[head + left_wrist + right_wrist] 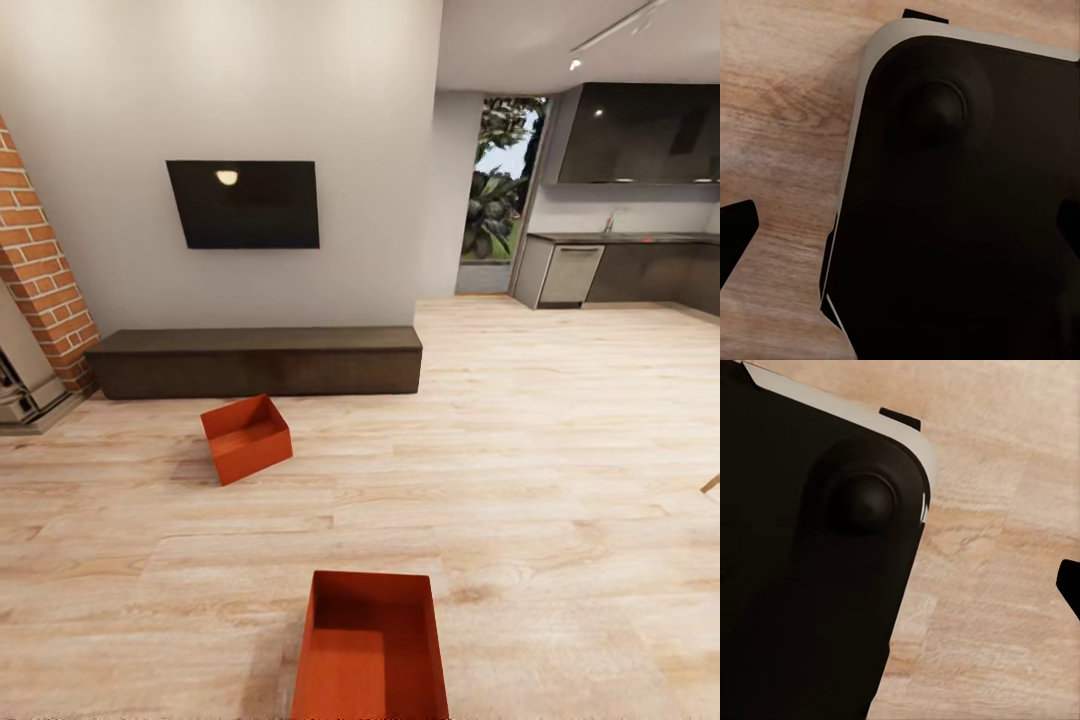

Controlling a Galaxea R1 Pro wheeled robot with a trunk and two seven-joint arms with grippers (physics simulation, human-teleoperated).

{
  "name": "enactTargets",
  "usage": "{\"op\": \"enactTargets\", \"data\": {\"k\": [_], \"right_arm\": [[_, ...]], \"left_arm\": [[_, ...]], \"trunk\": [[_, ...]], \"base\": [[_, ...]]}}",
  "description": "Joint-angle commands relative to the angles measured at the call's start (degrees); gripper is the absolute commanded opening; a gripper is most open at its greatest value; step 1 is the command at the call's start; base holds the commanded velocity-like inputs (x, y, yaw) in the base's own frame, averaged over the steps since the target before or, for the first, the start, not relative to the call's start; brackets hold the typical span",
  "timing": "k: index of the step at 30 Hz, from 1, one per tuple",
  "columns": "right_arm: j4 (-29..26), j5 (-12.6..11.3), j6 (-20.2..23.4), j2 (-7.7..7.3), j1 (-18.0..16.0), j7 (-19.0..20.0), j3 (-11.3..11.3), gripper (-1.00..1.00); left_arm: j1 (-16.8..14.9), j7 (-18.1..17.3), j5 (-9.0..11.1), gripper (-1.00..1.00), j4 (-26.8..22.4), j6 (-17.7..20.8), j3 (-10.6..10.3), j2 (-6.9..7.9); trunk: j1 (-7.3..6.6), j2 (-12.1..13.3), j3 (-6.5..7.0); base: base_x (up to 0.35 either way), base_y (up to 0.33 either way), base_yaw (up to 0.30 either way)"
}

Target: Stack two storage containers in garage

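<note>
I stand in the living room, on its light wood plank floor. One orange-red storage container lies just ahead of me at the bottom of the head view, open side up and empty. The second container sits farther off to the left, turned at an angle, in front of the low dark TV bench. My left gripper and right gripper hang open over my own dark base, with dark fingertips at the picture edges and nothing between them. The garage and its floor are out of view.
A black TV hangs on the white wall above the bench. A brick column and a stove stand at the far left. A dark kitchen and a glass door lie at the back right. Broad wood floor stretches to the right.
</note>
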Motion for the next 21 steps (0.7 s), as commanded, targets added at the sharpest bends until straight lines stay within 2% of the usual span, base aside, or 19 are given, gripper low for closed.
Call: {"op": "enactTargets", "data": {"k": [1,21], "right_arm": [[0.17,-0.15,-0.31,0.02,-0.06,-0.17,0.42,1.00],[0.16,-0.23,-0.31,0.01,-0.06,-0.14,0.33,1.00]], "left_arm": [[0.00,0.03,0.44,1.00,-0.03,-0.09,0.09,-0.01],[-0.02,0.01,0.44,1.00,-0.03,-0.12,0.15,-0.01]], "trunk": [[0.00,-0.02,-0.14],[0.00,-0.02,-1.91]], "base": [[0.000,0.000,0.000],[0.000,0.000,-0.057]]}}
